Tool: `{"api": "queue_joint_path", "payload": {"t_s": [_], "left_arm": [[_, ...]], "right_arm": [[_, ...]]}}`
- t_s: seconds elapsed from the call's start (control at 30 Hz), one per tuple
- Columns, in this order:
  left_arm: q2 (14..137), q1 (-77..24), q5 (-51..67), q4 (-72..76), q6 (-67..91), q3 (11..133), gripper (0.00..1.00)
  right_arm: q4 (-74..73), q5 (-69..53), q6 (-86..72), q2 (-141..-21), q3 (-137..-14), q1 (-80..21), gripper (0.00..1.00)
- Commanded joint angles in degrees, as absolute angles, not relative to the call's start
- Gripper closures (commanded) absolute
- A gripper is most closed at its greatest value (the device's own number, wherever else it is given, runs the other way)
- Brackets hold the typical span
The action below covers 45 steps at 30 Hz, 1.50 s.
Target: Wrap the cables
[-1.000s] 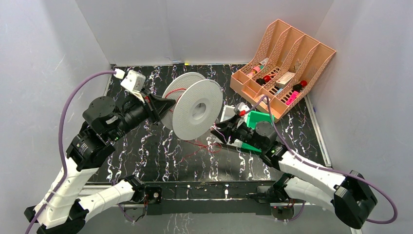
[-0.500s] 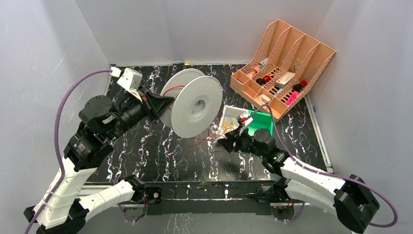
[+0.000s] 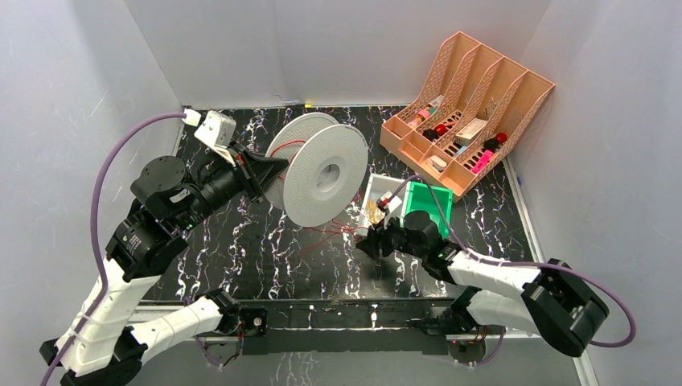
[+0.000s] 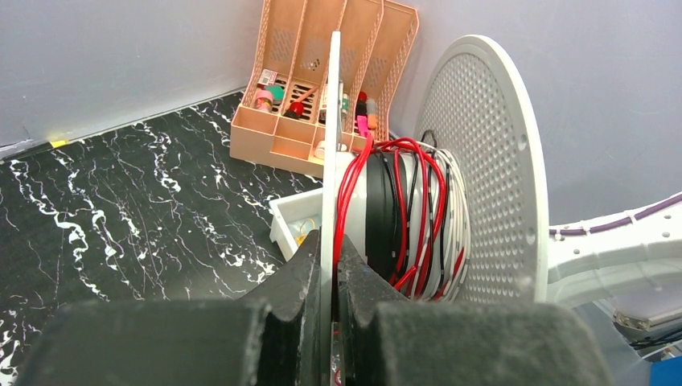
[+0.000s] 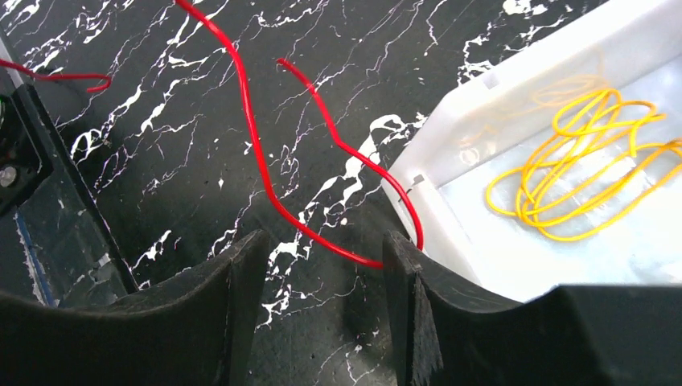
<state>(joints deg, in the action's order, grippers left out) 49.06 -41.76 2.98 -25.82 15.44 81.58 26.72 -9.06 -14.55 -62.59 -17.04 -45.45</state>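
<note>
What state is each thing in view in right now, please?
Spool: in the air, gripped, partly wound.
Cable: partly wound on spool, rest loose on table.
Left gripper: shut on spool.
Right gripper: open, loose cable crossing between its fingers.
Tray: holds coiled yellow wire.
Organizer: upright, compartments hold small items.

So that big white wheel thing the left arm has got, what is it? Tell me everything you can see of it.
It is a white reel, plastic by the look: two round discs dotted with fine holes, joined by a hub. Its hub carries red cable, with some black and white turns, and a red strand trails to the table. It is held in the air, the left gripper shut on one disc's rim.
</note>
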Motion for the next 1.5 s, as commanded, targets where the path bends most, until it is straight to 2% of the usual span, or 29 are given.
{"api": "queue_joint_path", "payload": {"t_s": [0.0, 0.17, 0.3, 0.37, 0.5, 0.6, 0.7, 1.03, 1.23, 1.47], "left_arm": [[47.77, -42.0, 2.93, -20.89, 16.34, 84.83, 1.0], [47.88, -42.01, 2.47, -21.09, 16.51, 84.99, 1.0], [48.09, -42.0, 0.93, -21.75, 16.76, 85.56, 1.0], [48.16, -42.01, -0.09, -22.01, 16.87, 85.82, 1.0], [47.86, -41.96, -5.92, -22.62, 17.28, 85.76, 1.0], [47.83, -42.01, -11.28, -22.76, 17.4, 85.31, 1.0], [48.3, -42.01, -17.04, -22.41, 17.64, 84.08, 1.0], [50.48, -42.01, -34.01, -16.96, 16.88, 78.17, 1.0], [51.52, -42.01, -38.52, -12.57, 15.09, 75.41, 1.0], [53.38, -42.01, -39.87, -11.14, 13.19, 75.26, 1.0]], "right_arm": [[33.75, -12.07, -13.3, -66.21, -21.9, -45.53, 0.39], [36.28, -14.24, -13.78, -70.45, -23.51, -45.53, 0.42], [36.95, -15.48, -14.18, -73.07, -23.9, -45.53, 0.51], [37.12, -16.03, -14.68, -73.69, -23.71, -45.53, 0.61], [36.69, -16.11, -16.11, -73.17, -22.6, -45.53, 0.88], [36.48, -16.11, -18.28, -71.91, -21.19, -45.72, 1.0], [35.38, -14.56, -20.97, -69.93, -20.48, -47.58, 1.0], [25.77, -2.15, -22.87, -58.53, -23.1, -62.89, 1.0], [18.74, -0.14, -20.17, -58.03, -27.55, -71.48, 1.0], [17.74, 0.47, -19.03, -60.75, -29.5, -80.16, 1.0]]}}
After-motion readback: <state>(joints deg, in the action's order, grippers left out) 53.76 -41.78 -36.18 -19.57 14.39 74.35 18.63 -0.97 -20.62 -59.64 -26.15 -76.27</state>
